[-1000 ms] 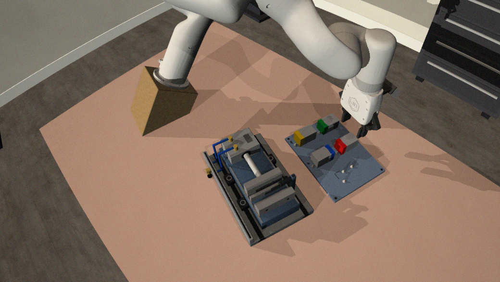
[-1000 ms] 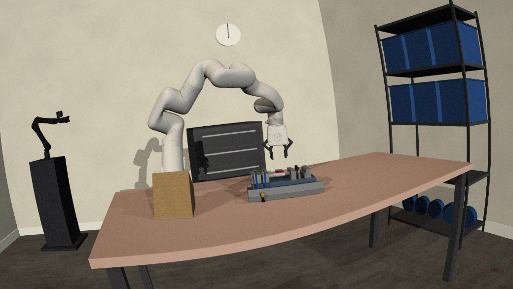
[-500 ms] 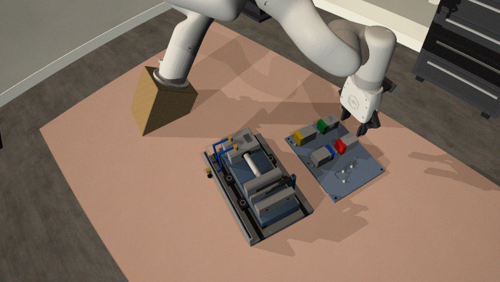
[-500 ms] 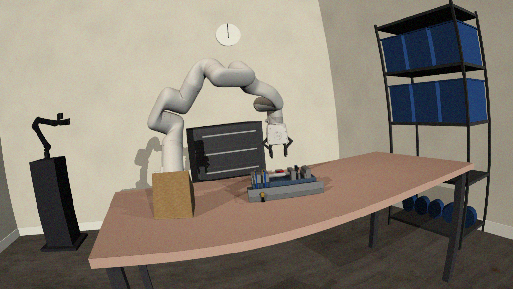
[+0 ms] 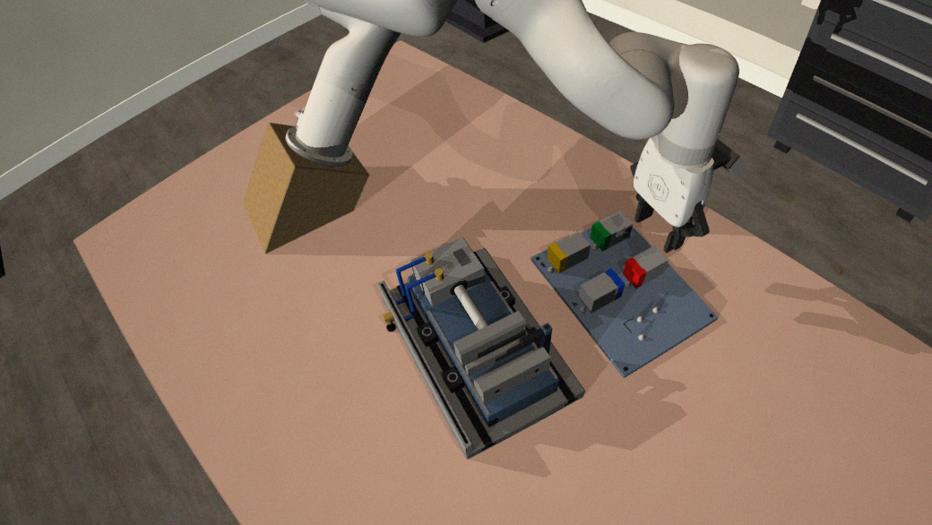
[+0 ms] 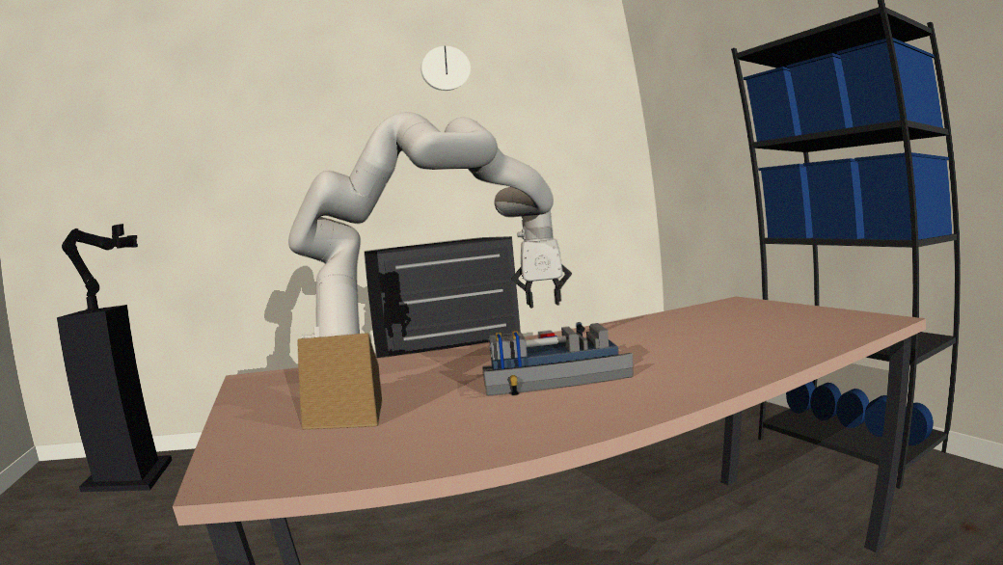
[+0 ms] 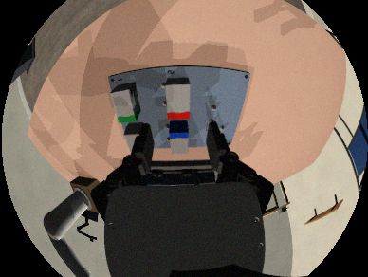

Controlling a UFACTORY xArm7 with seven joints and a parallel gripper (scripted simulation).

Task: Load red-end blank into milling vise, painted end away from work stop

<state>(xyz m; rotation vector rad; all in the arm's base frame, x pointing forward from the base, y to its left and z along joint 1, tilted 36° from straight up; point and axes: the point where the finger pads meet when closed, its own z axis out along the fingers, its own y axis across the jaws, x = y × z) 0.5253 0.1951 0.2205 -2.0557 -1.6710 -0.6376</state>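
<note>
Top view, open jaws (image 5: 657, 229) (image 6: 544, 303) (image 7: 180, 135) above infeed plate (image 5: 681, 325) (image 7: 192, 76), red-ended blank (image 5: 645, 266) (image 7: 178, 99) well inside its edges.

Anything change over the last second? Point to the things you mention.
The gripper (image 5: 657, 232) (image 6: 544, 304) (image 7: 179, 132) has risen slightly. Nothing was grabbed or released; its fingers remain apart. The red-ended block (image 5: 651, 262) (image 6: 547, 335) (image 7: 178, 97), the other three blocks and the vise (image 5: 512, 378) (image 6: 557, 371) look unmoved.
</note>
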